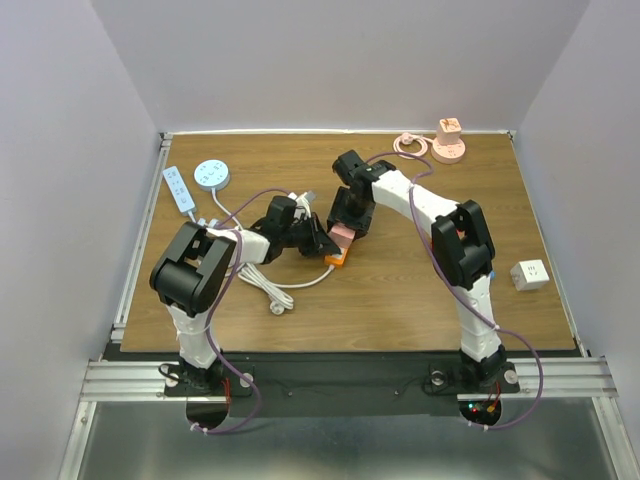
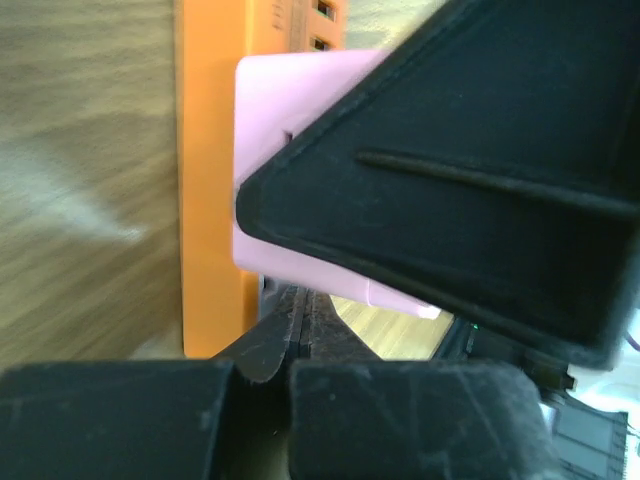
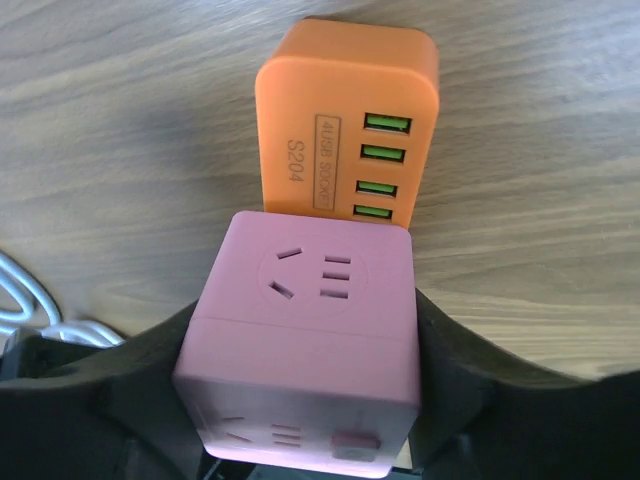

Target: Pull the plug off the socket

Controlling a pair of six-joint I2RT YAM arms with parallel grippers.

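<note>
An orange USB plug block (image 3: 345, 90) lies flat on the wooden table, joined at one end to a pink cube socket (image 3: 315, 270). My right gripper (image 3: 312, 340) reaches down over the cube, with a black finger pressed against each side of it. In the top view the pair, cube (image 1: 342, 235) and orange block (image 1: 337, 260), sits mid-table between both arms. My left gripper (image 2: 298, 300) is shut with nothing between its fingers. Its tips rest beside the orange block (image 2: 210, 200), just under the cube (image 2: 280, 130).
A white cable (image 1: 270, 285) loops beside the left arm. A white power strip (image 1: 179, 188) and a pale blue round disc (image 1: 211, 174) lie at the back left. A pink round socket with a pink cube on it stands back right, a white cube (image 1: 529, 274) at the right edge.
</note>
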